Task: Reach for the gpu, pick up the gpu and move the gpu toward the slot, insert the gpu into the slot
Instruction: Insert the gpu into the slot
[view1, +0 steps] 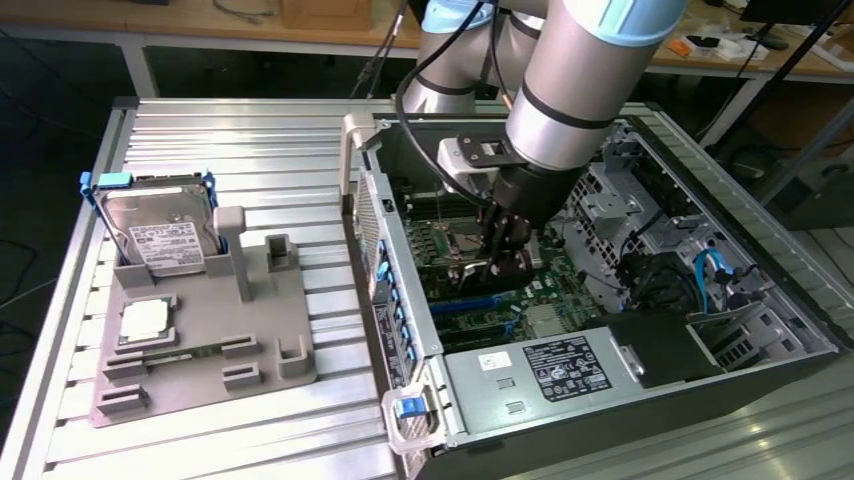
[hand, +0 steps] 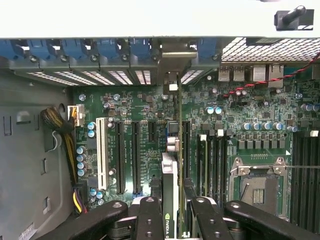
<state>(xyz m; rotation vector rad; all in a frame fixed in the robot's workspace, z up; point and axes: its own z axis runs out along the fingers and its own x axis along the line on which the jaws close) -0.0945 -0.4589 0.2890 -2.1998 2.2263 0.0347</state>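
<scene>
Claw fingers are clamped on either side of the gpu, which stands on edge over the motherboard between the long slots. From the exterior view's left, a hard drive stands upright in a grey holder and a processor chip lies flat on it. Further right, the claw reaches down inside the open computer case.

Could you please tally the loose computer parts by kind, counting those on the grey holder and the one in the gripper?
hard drive, standing in the grey holder: 1
processor chip, lying on the holder: 1
gpu, held edge-on in the gripper: 1
memory stick, sitting in the holder: 1
Total: 4
</scene>
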